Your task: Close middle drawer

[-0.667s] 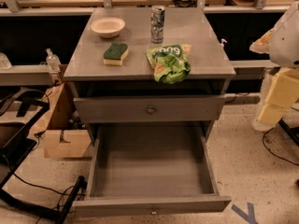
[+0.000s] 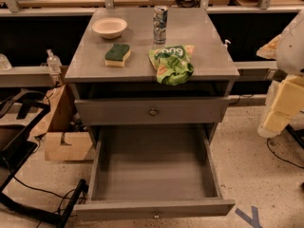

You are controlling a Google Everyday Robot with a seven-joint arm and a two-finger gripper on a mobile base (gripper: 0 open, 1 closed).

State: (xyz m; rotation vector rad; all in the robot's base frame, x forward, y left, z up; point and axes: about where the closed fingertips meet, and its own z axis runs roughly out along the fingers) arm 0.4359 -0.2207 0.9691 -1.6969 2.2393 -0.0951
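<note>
The middle drawer [image 2: 154, 167] of the grey cabinet is pulled far out toward me. Its deep plain box is empty, and its low flat front [image 2: 118, 209] with a small round knob [image 2: 156, 215] lies near the bottom edge of the camera view. Above it, another grey drawer front [image 2: 190, 110] with a like knob sits nearly flush under the top. Only a white and yellowish part of my gripper [image 2: 285, 103] shows at the right edge, right of the cabinet and apart from it. My gripper is open.
On the cabinet top [image 2: 199, 42] are a white bowl [image 2: 109, 27], a green and yellow sponge [image 2: 117, 54], an upright can [image 2: 160, 24] and a green snack bag [image 2: 172, 63]. A cardboard box [image 2: 61, 137] and a black frame with cables [image 2: 23, 175] stand at the left.
</note>
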